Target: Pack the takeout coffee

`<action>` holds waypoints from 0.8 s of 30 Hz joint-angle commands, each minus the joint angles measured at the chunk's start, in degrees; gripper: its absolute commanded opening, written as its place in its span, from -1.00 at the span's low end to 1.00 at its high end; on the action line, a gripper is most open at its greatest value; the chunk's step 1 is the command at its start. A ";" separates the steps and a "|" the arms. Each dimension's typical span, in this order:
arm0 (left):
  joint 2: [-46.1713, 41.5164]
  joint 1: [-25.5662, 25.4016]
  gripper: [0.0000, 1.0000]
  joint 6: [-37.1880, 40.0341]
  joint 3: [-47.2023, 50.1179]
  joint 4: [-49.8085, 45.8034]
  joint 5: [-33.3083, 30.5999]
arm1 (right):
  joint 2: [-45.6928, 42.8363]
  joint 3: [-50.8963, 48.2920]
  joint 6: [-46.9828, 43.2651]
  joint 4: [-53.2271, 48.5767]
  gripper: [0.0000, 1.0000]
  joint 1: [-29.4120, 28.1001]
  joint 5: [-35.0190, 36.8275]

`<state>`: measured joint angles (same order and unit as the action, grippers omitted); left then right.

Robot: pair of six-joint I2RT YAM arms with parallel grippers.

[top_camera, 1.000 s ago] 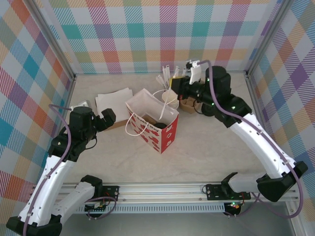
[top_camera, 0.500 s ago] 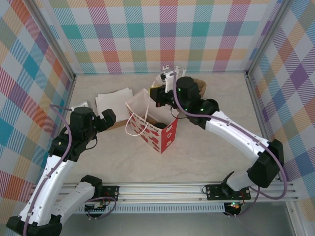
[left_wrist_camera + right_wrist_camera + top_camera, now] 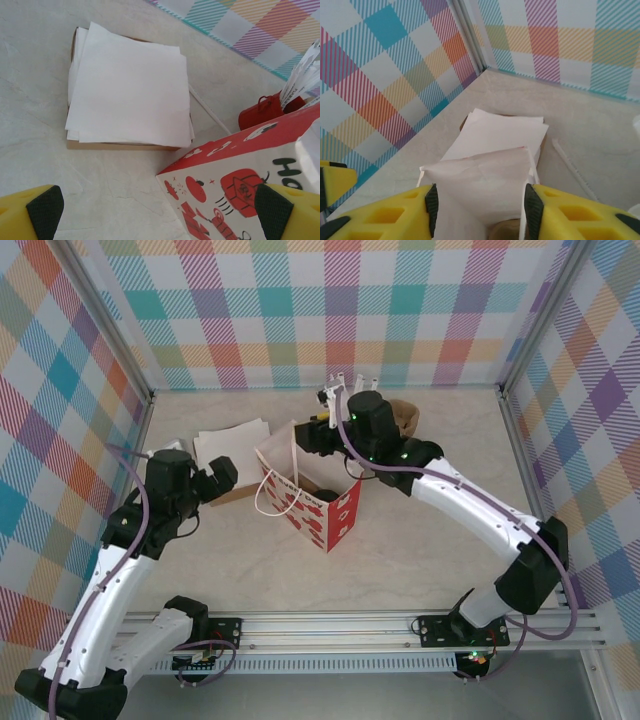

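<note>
The red and white paper bag (image 3: 322,502) stands open at mid-table. My right gripper (image 3: 316,436) hovers over its back rim, open. In the right wrist view its yellow fingers (image 3: 431,205) straddle the bag's white inner wall (image 3: 482,182), with a blurred brown round shape (image 3: 505,233) low between them. My left gripper (image 3: 222,477) waits left of the bag, open and holding nothing. The left wrist view shows the bag's printed side (image 3: 240,185) close on the right. The dark green coffee cup is hidden. A dark shape (image 3: 325,492) lies inside the bag; I cannot tell what it is.
A stack of white napkins (image 3: 230,445) on a brown tray lies left of the bag (image 3: 130,85). A red bucket (image 3: 265,111) with white stirrers (image 3: 340,390) stands behind the bag. A brown cardboard piece (image 3: 406,418) sits at back right. A loose straw (image 3: 210,113) lies on the table.
My right arm has moved a little left, to over the bag's opening. The left gripper has barely moved.
</note>
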<state>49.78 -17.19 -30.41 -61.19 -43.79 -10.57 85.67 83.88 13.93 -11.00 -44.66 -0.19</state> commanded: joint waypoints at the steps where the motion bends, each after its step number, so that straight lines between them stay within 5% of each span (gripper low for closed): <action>1: 1.75 0.58 1.00 0.66 -4.01 -1.41 -0.32 | -4.15 5.39 -4.04 -7.56 0.16 -0.10 2.22; 9: 9.62 2.11 1.00 0.03 -9.93 -4.62 0.58 | -11.01 6.82 -4.94 -18.93 0.61 1.18 7.05; 15: 13.81 11.17 1.00 -1.21 -9.41 -3.56 10.70 | -16.90 2.83 -4.90 -23.50 1.00 2.11 9.67; 24: 21.76 25.89 0.96 4.14 -5.06 -0.16 22.92 | -21.95 -5.03 -5.16 -24.78 1.00 2.39 10.91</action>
<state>70.04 5.87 -28.93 -68.45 -45.65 6.09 64.55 80.29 9.54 -35.05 -42.54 10.07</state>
